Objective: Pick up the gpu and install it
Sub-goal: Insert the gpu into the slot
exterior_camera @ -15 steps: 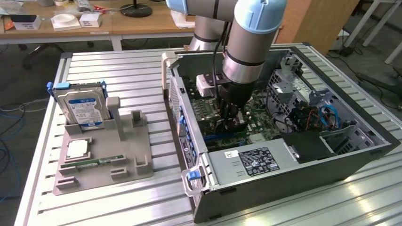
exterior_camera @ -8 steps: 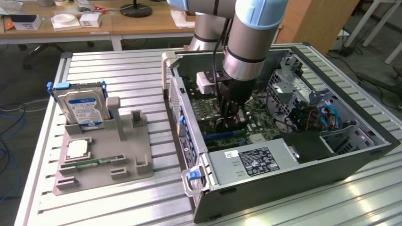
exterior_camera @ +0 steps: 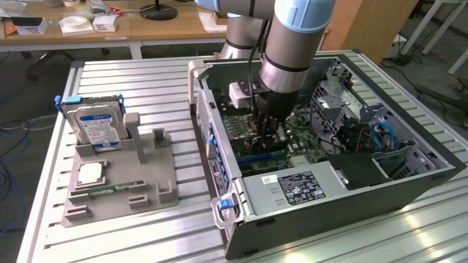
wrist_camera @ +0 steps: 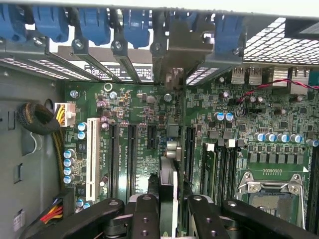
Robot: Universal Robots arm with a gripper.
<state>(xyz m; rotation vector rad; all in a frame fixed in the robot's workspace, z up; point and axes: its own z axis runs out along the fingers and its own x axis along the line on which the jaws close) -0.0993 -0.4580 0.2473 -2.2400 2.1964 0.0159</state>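
Item, exterior view, left to right: a grey holder (exterior_camera: pixel 117 189) is set on the slatted table (exterior_camera: pixel 102 76), carrying a hard drive (exterior_camera: pixel 93 125) and a memory stick (exterior_camera: pixel 109 189); an open computer case (exterior_camera: pixel 329 186) is stood at the exterior view's right, entered from above by the gripper (exterior_camera: pixel 268 137). The gpu (wrist_camera: pixel 168 194) is clenched edge-on between the jaws, held above the motherboard (wrist_camera: pixel 149 114) beside the expansion slots (wrist_camera: pixel 132 149). Judgement: card edge is best kept parallel to the slot and the bracket aligned with the rear opening.

Ribbed matt metal table (exterior_camera: pixel 146 87); glossy blue-labelled hard drive (exterior_camera: pixel 96 127); grey plastic holder (exterior_camera: pixel 120 192).
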